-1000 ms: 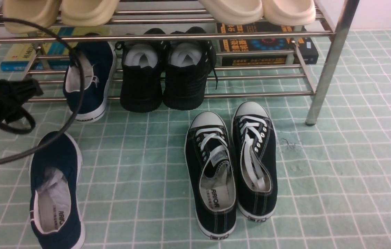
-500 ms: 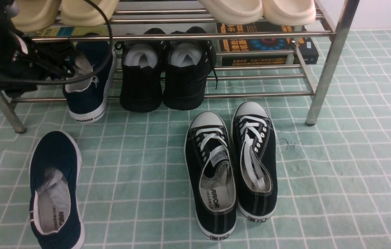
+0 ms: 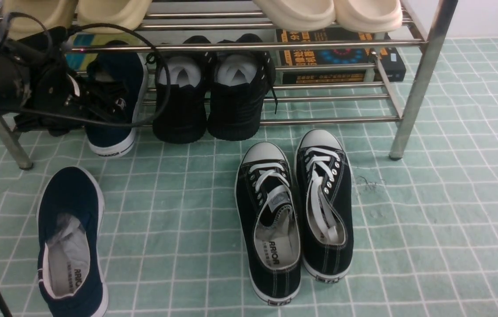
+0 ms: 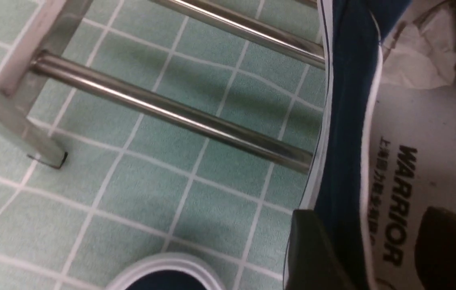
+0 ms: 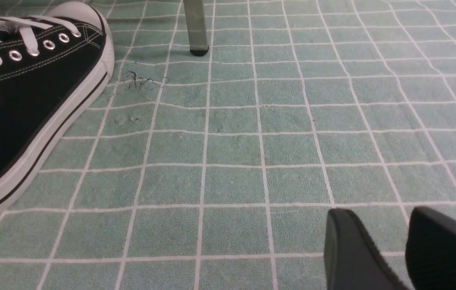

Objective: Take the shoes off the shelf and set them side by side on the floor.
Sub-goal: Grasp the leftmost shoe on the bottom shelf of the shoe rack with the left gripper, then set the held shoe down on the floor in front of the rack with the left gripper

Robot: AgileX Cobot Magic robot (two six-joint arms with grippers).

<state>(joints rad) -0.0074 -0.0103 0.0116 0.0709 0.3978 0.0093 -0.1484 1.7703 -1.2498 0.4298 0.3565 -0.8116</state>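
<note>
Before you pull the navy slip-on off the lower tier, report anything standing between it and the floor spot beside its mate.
Nothing visible. The floor between the shelved slip-on and its mate is bare; the black lace-ups lie well off to the right. Only the shelf's upper rail runs overhead.

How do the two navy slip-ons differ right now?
The shelf slip-on sits on the shelf's lower tier; the floor slip-on lies on the floor. The left gripper's open fingers straddle the shelf slip-on's side wall; the floor slip-on is untouched. Both are navy, white-soled, with toes pointing away from the robot.
</note>
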